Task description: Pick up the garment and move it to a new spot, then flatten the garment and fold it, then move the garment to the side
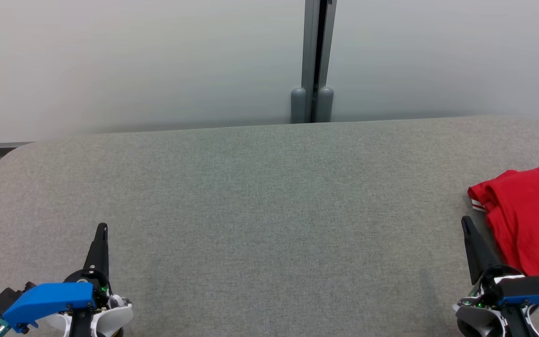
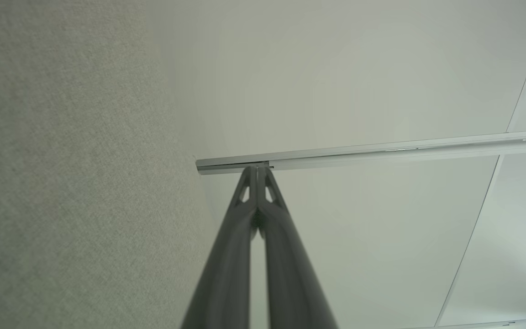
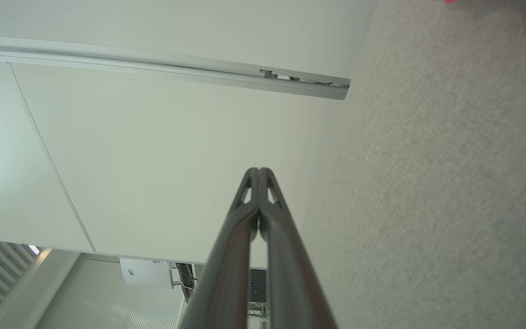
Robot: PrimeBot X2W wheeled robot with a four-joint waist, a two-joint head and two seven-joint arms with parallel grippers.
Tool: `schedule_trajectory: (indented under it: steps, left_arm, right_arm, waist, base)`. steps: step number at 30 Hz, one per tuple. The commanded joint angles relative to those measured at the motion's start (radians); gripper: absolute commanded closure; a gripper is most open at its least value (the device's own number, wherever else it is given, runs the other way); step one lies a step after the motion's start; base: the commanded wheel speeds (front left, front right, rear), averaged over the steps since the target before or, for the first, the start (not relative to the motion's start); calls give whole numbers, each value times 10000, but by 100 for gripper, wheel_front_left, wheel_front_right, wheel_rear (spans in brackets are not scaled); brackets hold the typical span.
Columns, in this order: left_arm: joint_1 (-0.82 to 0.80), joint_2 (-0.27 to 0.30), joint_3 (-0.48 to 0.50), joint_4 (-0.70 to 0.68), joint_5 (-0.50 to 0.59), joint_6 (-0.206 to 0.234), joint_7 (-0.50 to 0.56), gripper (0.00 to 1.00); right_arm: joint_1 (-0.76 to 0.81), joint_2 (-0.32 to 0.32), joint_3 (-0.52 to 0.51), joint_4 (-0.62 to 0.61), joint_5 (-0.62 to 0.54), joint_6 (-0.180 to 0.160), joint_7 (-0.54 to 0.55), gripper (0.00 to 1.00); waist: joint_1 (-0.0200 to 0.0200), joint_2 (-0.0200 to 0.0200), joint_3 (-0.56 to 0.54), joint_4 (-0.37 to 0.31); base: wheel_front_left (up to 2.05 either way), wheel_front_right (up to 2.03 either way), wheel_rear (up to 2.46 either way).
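Red garment (image 1: 527, 210) at the right edge of the frame, both jaws shut and empty.
In the head view the garment lies bunched on the grey tabletop (image 1: 260, 210) at middle right, cut off by the frame edge. Its striped cuff (image 1: 477, 204) sits just above and right of the right jaws' tip, so it lies just beside them, up and to the right. The left jaws sit at lower left, well apart from it across bare tabletop, so the right arm looks the nearer for the pick. The visible part seems to run from lower right up toward the right edge, but its full long axis cannot be told. The wrist views show what the head view leaves unclear: the fingers (image 2: 226, 256) (image 3: 231, 256) of each pair pressed together with nothing between. The right wrist view catches only a pink sliver (image 3: 448, 1) at its top edge, probably the garment.
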Motion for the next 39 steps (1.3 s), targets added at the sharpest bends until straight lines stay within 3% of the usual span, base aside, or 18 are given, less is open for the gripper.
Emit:
schedule_trajectory:
  steps: [1, 16, 39]
  left_arm:
    - [-203, -8, 75, -75, -155, -78, 57, 100]
    - [-224, -197, 369, -140, -864, -219, 322, 100]
    - [-219, -193, 367, -135, -838, -193, 323, 100]
  right_arm:
    - [-126, 28, -44, 2, 226, 4, 39, 100]
    - [-166, 61, -90, 50, 1230, 4, 114, 100]
    - [-166, 57, -84, 48, 1200, 4, 107, 100]
  waist:
    - [0, 0, -2, 5]
    - [0, 0, -26, 59]
    - [0, 0, -27, 60]
  base:
    - [0, 0, 0]
    - [0, 0, 0]
    - [0, 0, 0]
